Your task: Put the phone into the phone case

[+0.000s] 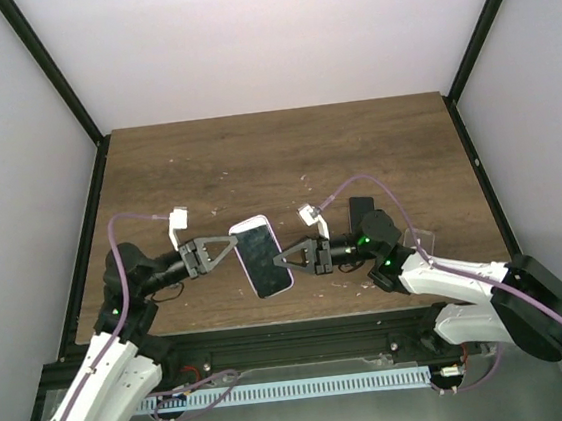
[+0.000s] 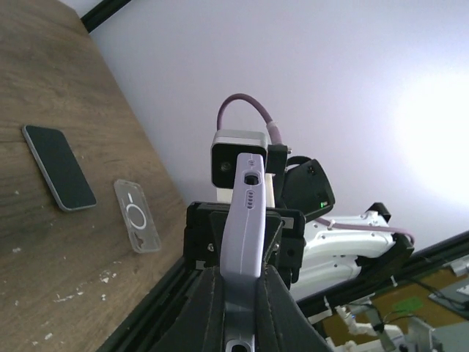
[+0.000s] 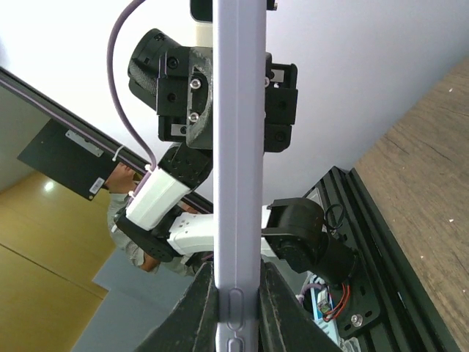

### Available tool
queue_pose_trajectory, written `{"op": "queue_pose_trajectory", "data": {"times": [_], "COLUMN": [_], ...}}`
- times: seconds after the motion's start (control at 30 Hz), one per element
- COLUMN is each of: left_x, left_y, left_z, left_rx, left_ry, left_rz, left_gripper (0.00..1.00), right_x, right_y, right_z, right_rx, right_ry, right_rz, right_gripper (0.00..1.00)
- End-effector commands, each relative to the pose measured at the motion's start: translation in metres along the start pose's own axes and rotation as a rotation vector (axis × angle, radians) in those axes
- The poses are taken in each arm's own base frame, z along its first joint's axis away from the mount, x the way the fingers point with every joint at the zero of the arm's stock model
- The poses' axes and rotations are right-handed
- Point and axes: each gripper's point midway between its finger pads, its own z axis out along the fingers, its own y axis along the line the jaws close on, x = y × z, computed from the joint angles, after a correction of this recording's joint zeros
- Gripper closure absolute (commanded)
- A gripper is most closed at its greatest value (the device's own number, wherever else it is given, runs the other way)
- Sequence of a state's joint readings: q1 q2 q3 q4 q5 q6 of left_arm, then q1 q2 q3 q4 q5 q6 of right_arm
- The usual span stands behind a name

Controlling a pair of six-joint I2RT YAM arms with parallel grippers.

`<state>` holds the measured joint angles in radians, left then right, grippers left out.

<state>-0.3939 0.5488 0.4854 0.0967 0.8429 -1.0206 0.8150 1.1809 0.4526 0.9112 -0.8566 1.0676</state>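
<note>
Item: lavender-rimmed dark-screened phone (image 1: 261, 257), held in the air between two arms.

Top view: left gripper (image 1: 233, 248) clamps the phone's left edge and right gripper (image 1: 278, 261) its right edge, above the brown wooden table (image 1: 255, 153). A flat black handset (image 1: 361, 208) and a clear plastic phone case (image 1: 421, 241) lie on the table to the right.
Left wrist: jaws closed on the phone's (image 2: 245, 220) thin edge; handset (image 2: 58, 167) and ringed clear case (image 2: 137, 216) lie side by side, apart.
Right wrist: jaws pinch the upright phone (image 3: 238, 147); the lavender rim is possibly a fitted cover.
</note>
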Motion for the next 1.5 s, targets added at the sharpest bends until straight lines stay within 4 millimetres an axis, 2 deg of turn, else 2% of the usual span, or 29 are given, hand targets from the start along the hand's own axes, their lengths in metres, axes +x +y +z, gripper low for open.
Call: {"op": "queue_pose_trajectory", "data": {"times": [0.0,0.13,0.2,0.27,0.3,0.4,0.47,0.6,0.77,1.03,1.1,1.2,1.33,1.47], "left_x": [-0.001,-0.001,-0.001,-0.001,-0.001,0.001,0.004,0.014,0.022,0.027,0.026,0.027,0.028,0.028], "left_y": [-0.003,0.003,0.005,0.005,0.005,0.004,0.007,0.017,0.014,0.013,0.014,0.018,0.026,0.033], "left_z": [0.001,0.002,0.003,0.004,0.003,0.003,0.003,0.006,0.007,0.007,0.007,0.007,0.007,0.007], "left_rx": [0.007,-0.026,-0.043,-0.052,-0.053,-0.047,-0.047,-0.014,0.064,0.095,0.089,0.071,0.032,-0.017], "left_ry": [0.008,0.019,0.027,0.036,0.039,0.046,0.057,0.082,0.106,0.132,0.127,0.125,0.128,0.127], "left_rz": [-0.006,0.002,0.001,-0.005,-0.006,-0.008,-0.016,-0.063,-0.095,-0.098,-0.103,-0.110,-0.103,-0.082], "left_gripper": [1.00,1.00,0.98,0.80,0.67,0.44,0.39,0.38,0.38,0.43,0.52,0.75,0.97,1.00], "right_x": [-0.008,-0.011,-0.013,-0.018,-0.022,-0.038,-0.051,-0.071,-0.087,-0.091,-0.092,-0.091,-0.087,-0.083], "right_y": [0.019,0.012,0.011,0.013,0.016,0.025,0.029,0.039,0.043,0.028,0.024,0.021,0.016,0.008], "right_z": [0.002,0.003,0.003,0.002,0.001,-0.001,-0.001,0.001,0.004,0.006,0.006,0.005,0.004,0.002], "right_rx": [-0.048,-0.009,0.001,0.002,0.000,0.003,0.016,0.008,0.011,0.038,0.048,0.047,0.059,0.086], "right_ry": [-0.013,-0.025,-0.034,-0.061,-0.080,-0.150,-0.199,-0.256,-0.307,-0.336,-0.339,-0.345,-0.346,-0.344], "right_rz": [-0.070,-0.064,-0.065,-0.070,-0.074,-0.097,-0.111,-0.144,-0.160,-0.119,-0.107,-0.095,-0.083,-0.065], "right_gripper": [0.94,0.91,0.94,0.97,0.99,0.99,0.98,0.98,0.98,0.98,0.98,0.98,0.98,0.96]}}
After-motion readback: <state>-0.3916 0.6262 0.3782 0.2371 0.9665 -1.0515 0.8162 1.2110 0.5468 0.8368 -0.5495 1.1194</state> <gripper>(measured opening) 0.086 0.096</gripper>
